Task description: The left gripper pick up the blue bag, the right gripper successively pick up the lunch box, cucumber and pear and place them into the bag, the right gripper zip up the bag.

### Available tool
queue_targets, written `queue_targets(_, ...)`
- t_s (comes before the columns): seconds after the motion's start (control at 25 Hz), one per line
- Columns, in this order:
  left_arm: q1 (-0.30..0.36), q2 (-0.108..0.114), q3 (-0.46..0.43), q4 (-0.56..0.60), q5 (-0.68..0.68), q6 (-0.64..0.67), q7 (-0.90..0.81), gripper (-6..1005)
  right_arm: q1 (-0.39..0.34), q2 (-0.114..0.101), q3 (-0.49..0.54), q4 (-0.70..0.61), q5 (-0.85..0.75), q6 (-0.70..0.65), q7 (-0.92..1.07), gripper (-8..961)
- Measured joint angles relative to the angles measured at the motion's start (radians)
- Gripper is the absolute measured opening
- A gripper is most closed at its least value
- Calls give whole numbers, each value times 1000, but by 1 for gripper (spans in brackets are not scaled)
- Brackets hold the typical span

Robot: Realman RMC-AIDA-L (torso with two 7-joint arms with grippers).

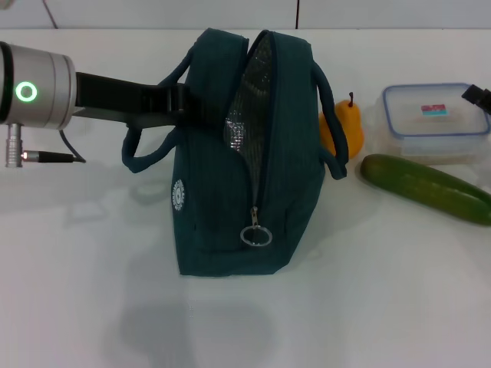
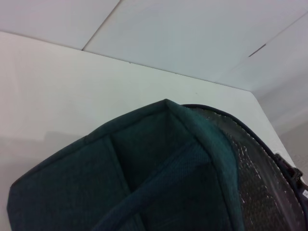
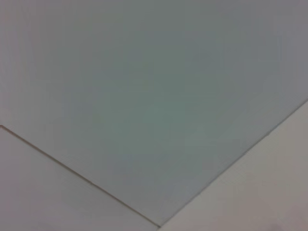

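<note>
**Head view: bag held up at its left side, food waiting on the right**

Head view shows the blue bag [image 1: 230, 176] standing in the middle of the white table [image 1: 368, 291], its top zip open so the silver foil lining shows along the gap. The metal ring zipper pull [image 1: 255, 234] hangs low at the near end of the zip, and a small white round logo sits on the bag's left face. One loop handle droops on the left side, the other on the right.

The left hand [image 1: 175, 101] reaches in from the left on its black arm, behind the silver joint with the green ring light, and meets the bag's upper left side by the handle. Its fingers look clamped on the fabric there. From the left wrist camera, the teal cloth of the bag [image 2: 144, 178] fills the lower part of the picture, with foil lining off to one side.

Right of the bag, the pear [image 1: 347, 126] stands just beside it, partly hidden by the right handle. Farther right lies the lunch box [image 1: 433, 119], and the cucumber [image 1: 426, 188] lies just nearer than it, angled across the table. A black part of the right hand [image 1: 477, 97] shows at the right edge over the lunch box; I cannot tell whether it is apart or together. Its wrist camera shows only bare pale surfaces.
</note>
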Motion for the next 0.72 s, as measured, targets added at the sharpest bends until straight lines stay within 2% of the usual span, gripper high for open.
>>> queue_targets(0.32, 0, 0, 1, 0, 0, 0, 0, 32, -16, -2, 4, -6, 38, -56, 17, 765)
queue_targets(0.72, 0, 2, 6, -2, 0, 0, 0, 33, 4, 3, -5, -1, 38, -76, 29, 762)
